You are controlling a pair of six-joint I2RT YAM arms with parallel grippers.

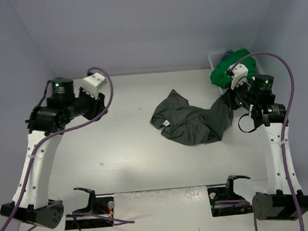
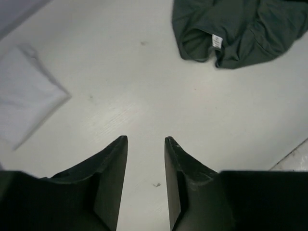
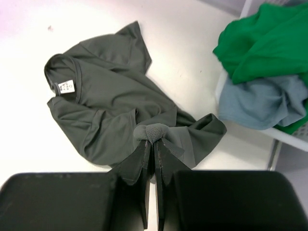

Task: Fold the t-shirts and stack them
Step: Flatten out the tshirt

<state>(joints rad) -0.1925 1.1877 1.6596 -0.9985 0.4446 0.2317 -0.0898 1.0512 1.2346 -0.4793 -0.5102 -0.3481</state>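
— Where's the olive-grey t-shirt (image 1: 189,122)?
— Crumpled mid-counter (image 1: 130,149). The right arm (image 1: 274,139), elbow bent, pinches its edge between closed fingers (image 3: 142,161).
— The left arm (image 1: 38,155)?
— Raised at left, fingers (image 2: 113,163) narrowly apart, empty.

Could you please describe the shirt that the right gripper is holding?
On the white table, look right of centre, near the basket at the far right corner. The dark olive-grey t-shirt lies crumpled there, a fold pinched in the right gripper. Unlike the green shirt and blue shirt in the basket, it shows a white neck label.
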